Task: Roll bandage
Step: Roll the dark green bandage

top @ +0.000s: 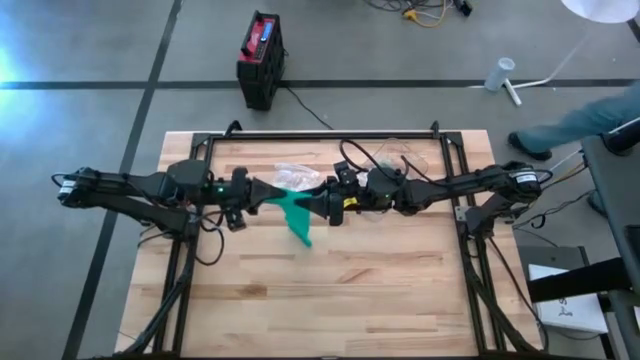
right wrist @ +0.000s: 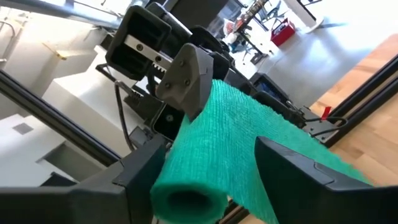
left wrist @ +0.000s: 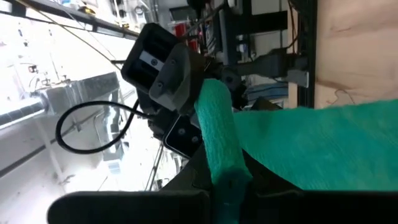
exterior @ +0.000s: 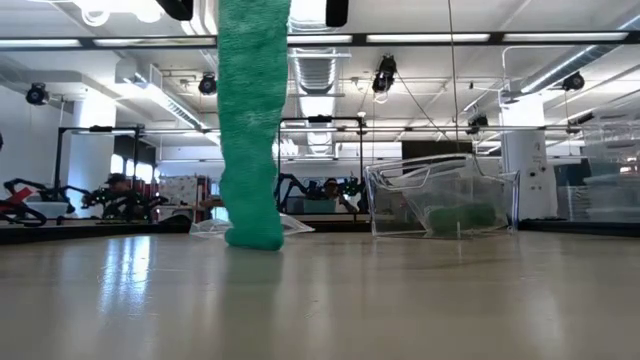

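A green bandage (top: 293,210) is held in the air above the middle of the table between my two grippers. Part of it is rolled into a tube (right wrist: 211,137). The loose tail (exterior: 250,140) hangs down, and its lower end (exterior: 254,236) rests on the wooden table (top: 380,290). My left gripper (top: 275,192) comes from the left and is shut on one end of the tube. My right gripper (top: 318,203) comes from the right and is part open around the other end. My left gripper (left wrist: 227,186) pinches one end of the rolled tube (left wrist: 225,168) between its two fingers, level from the table's left, the fingers along the tube. The tube is lifted clear, and the loose sheet (left wrist: 323,143) spreads off its side. My right gripper (right wrist: 208,180) has the tube's other end (right wrist: 186,199) between its two fingers (right wrist: 140,177), level from the table's right, the fingers along the tube. The tube is clear of the table, and the loose sheet runs off past the other finger.
A clear plastic box (exterior: 440,200) holding another green roll stands toward the table's far right (top: 405,155). A crumpled clear wrapper (top: 295,175) lies behind the grippers. A black and red case (top: 262,58) stands on the floor past the far edge. A person (top: 590,120) is at the right.
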Tool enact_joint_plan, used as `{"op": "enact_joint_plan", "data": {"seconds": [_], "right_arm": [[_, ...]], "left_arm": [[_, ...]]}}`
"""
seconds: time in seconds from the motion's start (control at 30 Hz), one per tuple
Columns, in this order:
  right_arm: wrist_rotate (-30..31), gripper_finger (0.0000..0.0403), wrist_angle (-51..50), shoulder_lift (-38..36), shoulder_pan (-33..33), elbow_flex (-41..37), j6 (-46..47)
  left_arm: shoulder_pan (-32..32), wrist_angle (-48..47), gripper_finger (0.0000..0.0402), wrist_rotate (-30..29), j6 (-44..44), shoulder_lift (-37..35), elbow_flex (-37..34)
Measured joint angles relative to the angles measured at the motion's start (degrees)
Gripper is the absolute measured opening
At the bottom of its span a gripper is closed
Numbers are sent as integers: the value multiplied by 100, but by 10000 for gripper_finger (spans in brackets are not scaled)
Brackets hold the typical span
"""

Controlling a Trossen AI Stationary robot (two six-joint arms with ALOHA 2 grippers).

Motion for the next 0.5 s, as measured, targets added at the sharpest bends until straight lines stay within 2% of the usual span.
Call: {"op": "enact_joint_plan", "data": {"seconds": [0.27,0.5], "right_arm": [[-71,249,25,0,0,2,85],[-120,228,47,0,86,9,59]], "left_arm": [[2,-32,7,153,0,-27,0],[41,-74,7,164,2,-27,0]]}}
